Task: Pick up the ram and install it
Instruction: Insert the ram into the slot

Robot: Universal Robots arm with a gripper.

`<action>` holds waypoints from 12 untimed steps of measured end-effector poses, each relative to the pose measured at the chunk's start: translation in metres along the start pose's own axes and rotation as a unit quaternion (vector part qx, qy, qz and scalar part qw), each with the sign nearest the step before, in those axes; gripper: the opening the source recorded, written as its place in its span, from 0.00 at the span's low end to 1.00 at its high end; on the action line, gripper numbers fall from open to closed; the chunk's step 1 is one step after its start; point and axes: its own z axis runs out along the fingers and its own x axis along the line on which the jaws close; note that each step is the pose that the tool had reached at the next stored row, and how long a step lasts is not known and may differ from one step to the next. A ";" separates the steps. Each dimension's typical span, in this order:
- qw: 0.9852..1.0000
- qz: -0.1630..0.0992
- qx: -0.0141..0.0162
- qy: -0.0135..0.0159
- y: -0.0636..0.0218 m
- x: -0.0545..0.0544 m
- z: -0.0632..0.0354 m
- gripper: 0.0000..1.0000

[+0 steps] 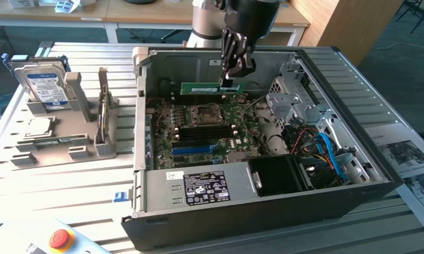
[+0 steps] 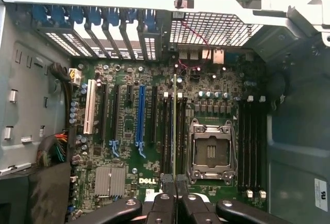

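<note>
Exterior view: a big black and grey metal computer case (image 1: 268, 222) lay open on a ribbed white table (image 1: 70, 180). Inside it sat a flat green motherboard (image 1: 233, 127), a grey metal power box (image 1: 197, 188) with a black sticker, and some blue cables (image 1: 328, 151). The black gripper (image 1: 228, 80) reached into the case, squeezed tight on the top edge of the ram (image 1: 208, 88), a long thin green board stick with a white sticker. The ram stood on its edge over the far part of the motherboard. I could not tell if it touched a slot. At the exterior view's left, a grey plastic holder (image 1: 56, 143) held a silver hard drive (image 1: 44, 84) standing up. The arm's top was cut off by the picture's edge. In the wrist view the ram (image 2: 174, 121) looked like one thin line, seen edge-on, running along the long black slots (image 2: 166, 131) beside the square shiny metal chip socket (image 2: 210, 152). A long blue plastic slot (image 2: 140, 113) lay further off
</note>
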 end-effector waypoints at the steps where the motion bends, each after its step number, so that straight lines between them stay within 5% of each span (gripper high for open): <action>1: 1.000 0.000 0.000 0.000 -0.0002 0.000 0.0018 0.12; 12: 1.000 0.000 0.000 0.000 -0.0022 0.000 0.0192 0.12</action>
